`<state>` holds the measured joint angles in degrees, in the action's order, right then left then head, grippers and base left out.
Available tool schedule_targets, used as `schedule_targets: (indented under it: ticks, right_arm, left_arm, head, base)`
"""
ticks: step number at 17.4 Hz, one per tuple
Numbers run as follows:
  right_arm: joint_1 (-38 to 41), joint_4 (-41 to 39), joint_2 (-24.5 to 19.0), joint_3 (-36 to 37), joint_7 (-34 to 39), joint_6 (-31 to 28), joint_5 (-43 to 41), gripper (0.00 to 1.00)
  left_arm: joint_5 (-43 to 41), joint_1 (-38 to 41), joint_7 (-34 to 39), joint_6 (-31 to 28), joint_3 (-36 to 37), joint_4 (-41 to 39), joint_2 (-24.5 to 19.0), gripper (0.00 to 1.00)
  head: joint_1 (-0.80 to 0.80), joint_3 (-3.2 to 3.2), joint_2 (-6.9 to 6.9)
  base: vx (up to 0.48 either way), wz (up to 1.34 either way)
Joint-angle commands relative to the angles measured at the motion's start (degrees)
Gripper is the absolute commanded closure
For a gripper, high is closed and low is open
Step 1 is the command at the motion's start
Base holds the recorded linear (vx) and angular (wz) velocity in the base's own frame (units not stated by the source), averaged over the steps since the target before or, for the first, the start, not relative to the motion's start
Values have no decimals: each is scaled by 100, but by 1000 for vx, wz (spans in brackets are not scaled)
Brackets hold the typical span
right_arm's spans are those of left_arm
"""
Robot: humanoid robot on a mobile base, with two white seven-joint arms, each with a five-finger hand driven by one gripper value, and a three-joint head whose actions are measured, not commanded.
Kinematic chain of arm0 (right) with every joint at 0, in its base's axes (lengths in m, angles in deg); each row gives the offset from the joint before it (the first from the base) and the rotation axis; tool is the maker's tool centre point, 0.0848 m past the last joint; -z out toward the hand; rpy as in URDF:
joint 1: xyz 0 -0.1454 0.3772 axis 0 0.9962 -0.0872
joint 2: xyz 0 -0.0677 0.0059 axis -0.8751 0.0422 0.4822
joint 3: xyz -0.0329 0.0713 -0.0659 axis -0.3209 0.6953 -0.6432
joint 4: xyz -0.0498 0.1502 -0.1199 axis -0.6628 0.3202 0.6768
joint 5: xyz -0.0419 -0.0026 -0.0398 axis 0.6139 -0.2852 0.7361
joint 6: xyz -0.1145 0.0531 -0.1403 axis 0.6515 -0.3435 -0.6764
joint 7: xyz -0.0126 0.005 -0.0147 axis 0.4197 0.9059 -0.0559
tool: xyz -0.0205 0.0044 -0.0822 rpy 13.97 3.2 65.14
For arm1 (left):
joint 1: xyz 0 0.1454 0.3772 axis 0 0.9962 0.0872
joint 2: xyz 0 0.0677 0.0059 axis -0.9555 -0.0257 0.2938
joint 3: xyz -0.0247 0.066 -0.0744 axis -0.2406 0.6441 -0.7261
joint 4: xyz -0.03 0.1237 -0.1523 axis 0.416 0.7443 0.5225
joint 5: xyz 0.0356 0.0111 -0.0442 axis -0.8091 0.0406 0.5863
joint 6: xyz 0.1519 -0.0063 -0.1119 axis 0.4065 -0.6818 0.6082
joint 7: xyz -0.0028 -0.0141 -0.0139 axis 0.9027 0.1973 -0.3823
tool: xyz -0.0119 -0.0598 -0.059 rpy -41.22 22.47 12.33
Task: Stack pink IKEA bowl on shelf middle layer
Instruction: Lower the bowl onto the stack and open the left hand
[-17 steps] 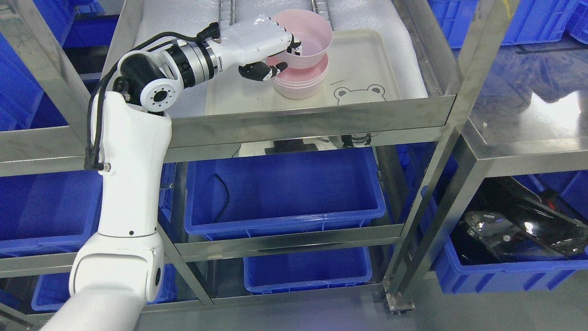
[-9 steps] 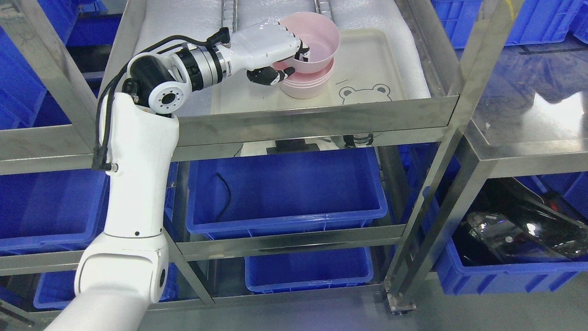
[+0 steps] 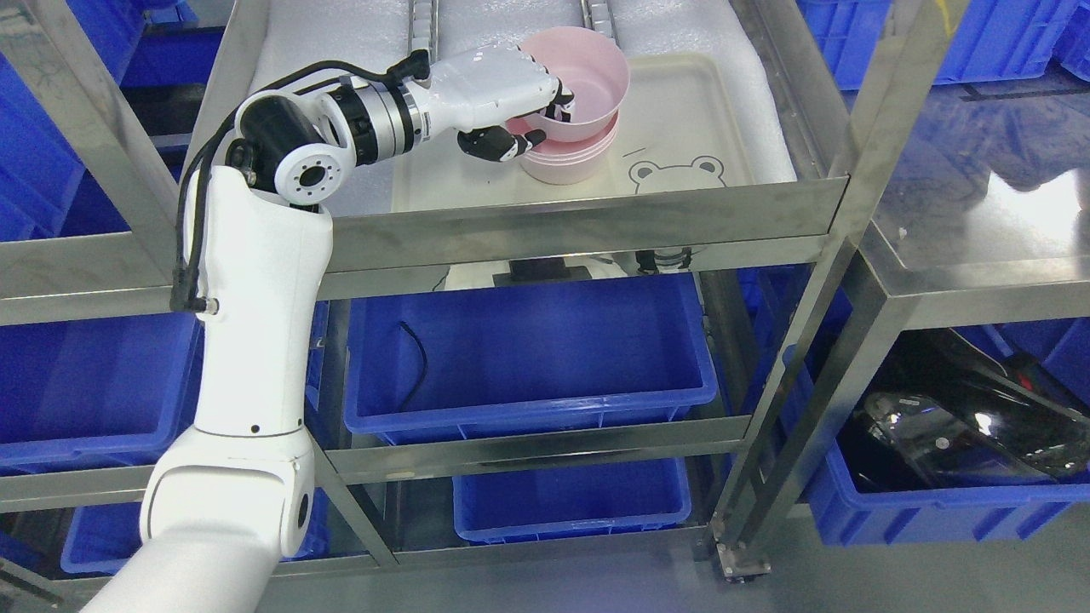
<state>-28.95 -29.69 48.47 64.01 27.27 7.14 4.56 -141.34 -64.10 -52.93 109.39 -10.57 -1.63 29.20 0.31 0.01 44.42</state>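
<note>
My left hand (image 3: 535, 119) is shut on the near rim of a pink bowl (image 3: 589, 85), thumb below the rim and fingers inside. That bowl sits tilted, partly nested in a stack of pink bowls (image 3: 569, 160) standing on a cream tray (image 3: 681, 128) with a bear drawing. The tray lies on white foam on the steel shelf (image 3: 579, 223) layer. My left arm rises from the lower left and bends over the shelf's front rail. My right arm is out of the picture.
Steel uprights (image 3: 860, 170) frame the shelf at left and right. Blue bins (image 3: 528, 349) fill the layers below. A steel table (image 3: 979, 204) stands to the right, with a black object in a blue bin beneath it.
The held bowl has come down from above the stack and now sits lower, partly nested in it. The camera shifted slightly at first.
</note>
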Motion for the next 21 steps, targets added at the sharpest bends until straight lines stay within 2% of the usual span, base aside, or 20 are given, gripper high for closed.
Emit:
schedule_targets:
  ticks: [1, 5, 14, 16, 17, 21]
  right_arm:
    - [132, -100, 100, 0, -9, 0, 0, 0]
    - [132, -100, 100, 0, -9, 0, 0, 0]
    - [132, -100, 100, 0, -9, 0, 0, 0]
    - [132, -100, 100, 0, -9, 0, 0, 0]
    - [132, -100, 100, 0, -9, 0, 0, 0]
    - [132, -100, 100, 0, -9, 0, 0, 0]
  left_arm:
    - [189, -227, -150, -51, -204, -70, 8, 95]
    - [435, -201, -397, -51, -205, -219, 17, 95]
    - [383, 124, -318, 19, -117, -158, -1, 93]
    - [374, 116, -274, 10, -125, -141, -53, 90]
    - [374, 107, -257, 10, -134, -140, -80, 84]
    - [392, -69, -239, -34, -318, -193, -19, 43]
  head:
    - [0, 0, 0]
    - [0, 0, 0]
    - [0, 0, 0]
    - [0, 0, 0]
    - [0, 0, 0]
    - [0, 0, 0]
  base:
    - [0, 0]
    - [0, 0]
    - [0, 0]
    - [0, 0]
    - [0, 0]
    - [0, 0]
